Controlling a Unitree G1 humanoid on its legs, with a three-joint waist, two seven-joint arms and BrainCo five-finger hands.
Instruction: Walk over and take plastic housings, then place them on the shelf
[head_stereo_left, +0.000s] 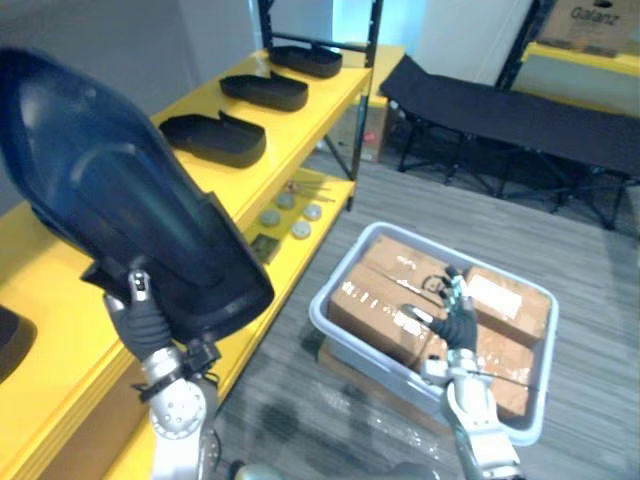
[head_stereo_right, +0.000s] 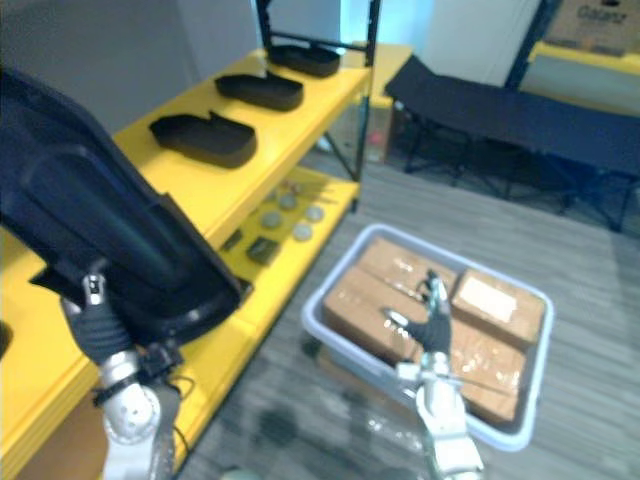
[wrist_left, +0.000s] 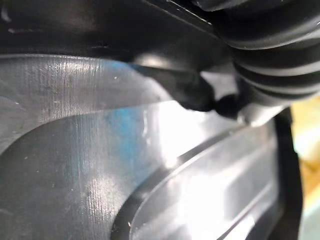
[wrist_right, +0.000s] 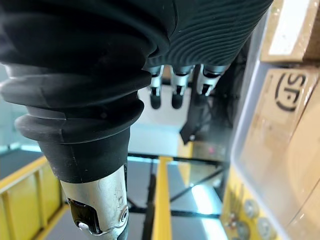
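Left eye view: gripping large dark glossy plastic housing (head_stereo_left: 110, 190) by near edge, fingers of left hand (head_stereo_left: 143, 318) curled; likely light, stiff, slippery; right hand (head_stereo_left: 457, 322) relaxed open, empty.

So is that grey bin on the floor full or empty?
Full. The bin is packed with brown cardboard boxes lying side by side, filling it wall to wall.
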